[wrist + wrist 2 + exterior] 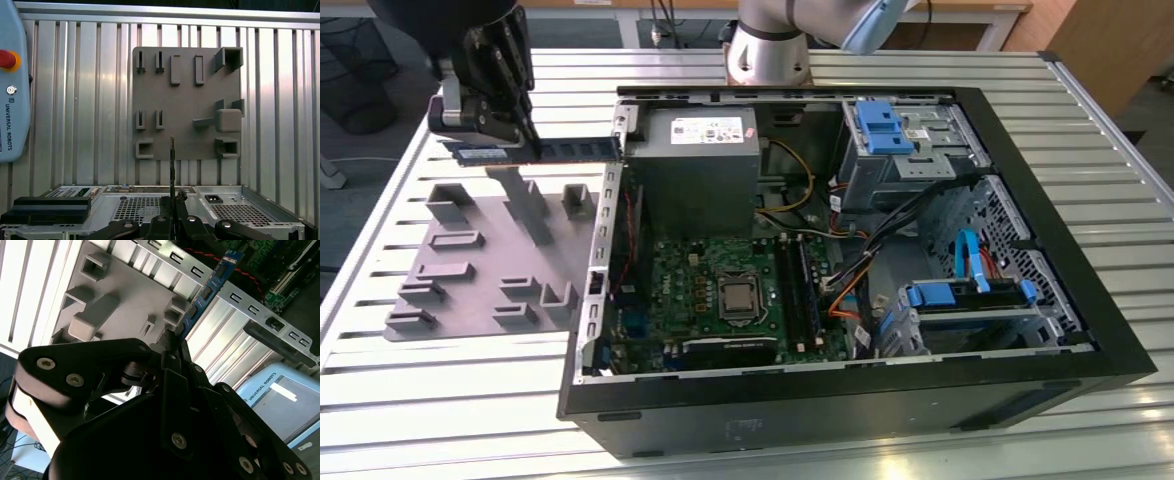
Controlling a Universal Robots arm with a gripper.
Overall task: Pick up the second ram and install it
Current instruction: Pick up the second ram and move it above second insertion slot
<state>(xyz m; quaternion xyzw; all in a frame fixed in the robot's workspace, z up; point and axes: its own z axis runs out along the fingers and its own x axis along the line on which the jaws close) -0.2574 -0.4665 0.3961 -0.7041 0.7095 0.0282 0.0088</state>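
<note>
My gripper [491, 135] hangs above the far end of the grey holder plate [467, 285], at the exterior view's left, outside the computer case [854, 390]. It is shut on the second ram [567, 149], a thin blue stick held level and pointing toward the case. In the second wrist view the ram [207, 290] sticks out from between the black fingers [172, 347], over the case's metal edge. The first wrist view has the ram [172, 160] edge-on, above the gripper [173, 200]. The green motherboard [707, 290] with its long black slots [798, 290] lies inside the open case.
The grey holder plate [185, 100] carries several raised blocks and slots. Inside the case are a grey power supply [700, 160], blue drive brackets [881, 125] and loose cables [854, 265]. A teach pendant [12, 85] lies on the slatted metal table [454, 400].
</note>
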